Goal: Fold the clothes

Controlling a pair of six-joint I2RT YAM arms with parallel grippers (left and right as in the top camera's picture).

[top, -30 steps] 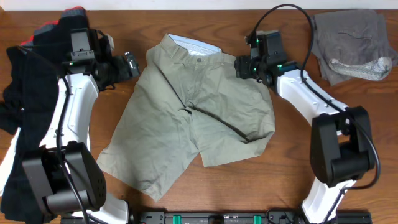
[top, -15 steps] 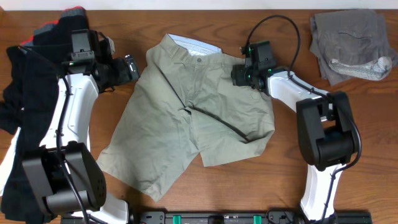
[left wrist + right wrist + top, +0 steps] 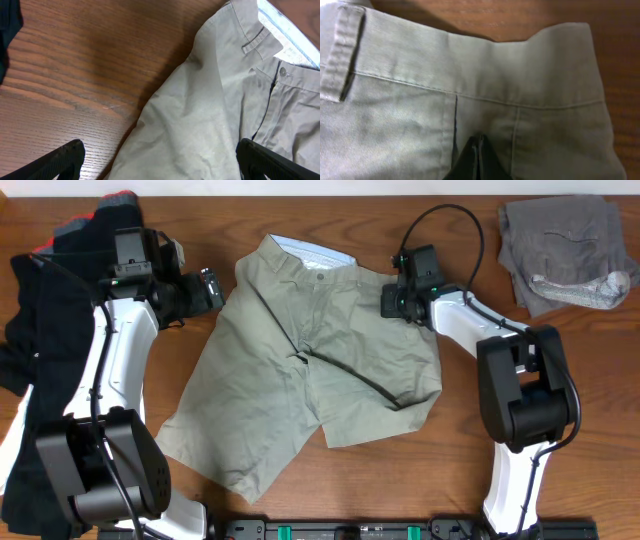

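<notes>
- Khaki shorts (image 3: 300, 370) lie spread front-up at the centre of the wooden table (image 3: 470, 470), waistband toward 12 o'clock, one leg reaching toward 7 o'clock and the other toward 5 o'clock.
- Pale blue waistband lining (image 3: 312, 252) shows along the open top edge, with the button (image 3: 320, 277) just below it.
- At about 10 o'clock from the shorts, the left gripper (image 3: 208, 288) hangs beside the hip edge; its wrist view shows the black fingers (image 3: 65, 157) spread wide and released, holding nothing, with bare wood under one and khaki cloth under the other.
- A belt loop (image 3: 254, 42) and the fly seam are sharp in that same view.
- At about 2 o'clock from the shorts, the right gripper (image 3: 390, 300) sits on the waistband corner; its wrist view shows the two fingertips pressed together, their point down on the fabric just below the waistband seam. Whether any cloth is caught between them cannot be told.
- Black garments (image 3: 40, 320) with red-grey trim (image 3: 118, 199) are heaped at 9 to 10 o'clock on the table, partly under the left arm.
- Grey shorts (image 3: 555, 230) are crumpled at 2 o'clock, well apart from the khaki pair, with a white garment (image 3: 585, 287) lying on their lower edge.
</notes>
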